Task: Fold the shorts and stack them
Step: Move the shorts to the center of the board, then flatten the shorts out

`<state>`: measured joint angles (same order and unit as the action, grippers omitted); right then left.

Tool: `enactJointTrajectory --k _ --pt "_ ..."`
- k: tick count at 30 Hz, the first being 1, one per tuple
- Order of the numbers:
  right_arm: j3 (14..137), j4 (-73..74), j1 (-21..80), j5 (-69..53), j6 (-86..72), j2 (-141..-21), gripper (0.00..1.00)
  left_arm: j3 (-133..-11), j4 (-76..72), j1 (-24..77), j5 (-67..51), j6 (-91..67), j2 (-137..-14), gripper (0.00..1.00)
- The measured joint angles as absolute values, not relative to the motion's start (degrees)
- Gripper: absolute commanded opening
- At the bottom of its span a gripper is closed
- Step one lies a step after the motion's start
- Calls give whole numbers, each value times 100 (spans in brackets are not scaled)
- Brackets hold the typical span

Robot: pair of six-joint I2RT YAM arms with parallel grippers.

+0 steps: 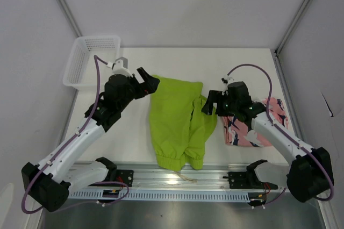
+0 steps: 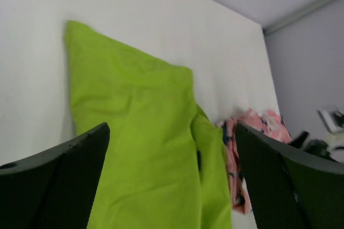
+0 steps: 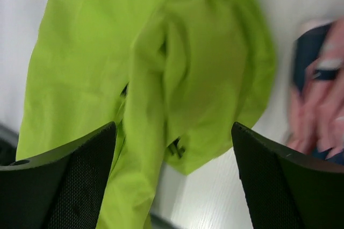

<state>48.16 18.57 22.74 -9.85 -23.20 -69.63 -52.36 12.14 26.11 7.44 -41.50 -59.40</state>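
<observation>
1. Green shorts (image 1: pixel 177 124) are laid in the middle of the table (image 1: pixel 242 68), doubled lengthwise but rumpled; their fold is judged unfinished.
2. Pink shorts (image 1: pixel 240 133) are seen at the right, partly under the right arm, apparently already folded small.
3. Left gripper (image 1: pixel 150 81) and right gripper (image 1: pixel 208 101) are both spread apart and empty, at the green edges.
4. Stacking is not yet done.
</observation>
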Motion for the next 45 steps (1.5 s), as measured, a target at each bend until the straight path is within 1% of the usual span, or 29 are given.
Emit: enactJointTrajectory --k 6,7,9,10,11,12,14,15,17,18,19,20,21,22,23,26,30,31,32,33,34,35,38,41,43,45 --pt "4401 2554 3210 -1546 -2447 -6173 87 -5387 1697 4150 862 -3728 -5854 98" --pt "4320 2587 3345 -1619 -2506 -6060 84 -5378 1820 4491 873 -3684 -5894 97" --pt "4154 2648 3573 -1723 -2655 -5922 82 -5378 2010 4978 902 -3642 -5975 95" --pt "4077 2655 3671 -1752 -2729 -5905 77 -5378 2121 5210 904 -3636 -6031 94" --pt "4007 2659 3795 -1745 -2799 -5907 75 -5380 2244 5446 913 -3642 -6101 93" --pt "3944 2676 3924 -1754 -2882 -5920 70 -5391 2410 5719 954 -3656 -6187 90" --pt "3846 2711 4163 -1750 -3024 -5940 60 -5415 2718 6119 1057 -3712 -6346 89" --pt "3804 2729 4294 -1743 -3098 -5953 48 -5446 2904 6324 1140 -3754 -6427 87" --pt "3717 2718 4493 -1747 -3225 -5992 37 -5535 3260 6755 1267 -3885 -6582 85" --pt "3675 2714 4550 -1747 -3299 -6016 25 -5579 3380 6901 1319 -3924 -6646 84" --pt "3647 2714 4580 -1743 -3339 -6051 18 -5655 3542 7072 1367 -3997 -6740 83" --pt "3642 2714 4587 -1739 -3385 -6101 11 -5752 3695 7223 1398 -4058 -6849 79" --pt "3642 2687 4591 -1728 -3428 -6149 1 -5850 3822 7356 1446 -4117 -6982 76" --pt "3642 2659 4591 -1704 -3463 -6184 0 -5970 3968 7461 1505 -4174 -7140 74" --pt "3642 2633 4591 -1680 -3498 -6202 0 -6108 4117 7548 1555 -4228 -7330 65" --pt "3642 2539 4591 -1608 -3566 -6206 0 -6403 4427 7719 1785 -4399 -7885 51" --pt "3642 2416 4582 -1573 -3632 -6224 0 -6434 4707 7762 1940 -4532 -8283 47" --pt "3642 2390 4569 -1573 -3645 -6241 0 -6434 4757 7762 1962 -4563 -8355 45" --pt "3642 2370 4563 -1573 -3647 -6257 0 -6455 4825 7762 2001 -4598 -8440 36" --pt "3642 2359 4552 -1573 -3649 -6272 0 -6493 4886 7762 2060 -4652 -8541 30" --pt "3642 2353 4543 -1573 -3649 -6278 0 -6547 4971 7760 2121 -4696 -8650 20" --pt "3642 2346 4523 -1573 -3649 -6281 0 -6628 5092 7762 2200 -4762 -8781 0" --pt "3647 2340 4366 -1592 -3640 -6281 0 -6845 5433 7754 2512 -4877 -9124 0" --pt "3756 2368 3968 -1695 -3555 -6335 0 -6853 5631 7596 2683 -4893 -9102 0" --pt "3948 2403 3616 -1828 -3448 -6449 0 -6814 5581 7234 2635 -4783 -8827 0" --pt "4265 2440 3175 -1949 -3286 -6659 0 -6626 5330 6584 2464 -4580 -8224 0"
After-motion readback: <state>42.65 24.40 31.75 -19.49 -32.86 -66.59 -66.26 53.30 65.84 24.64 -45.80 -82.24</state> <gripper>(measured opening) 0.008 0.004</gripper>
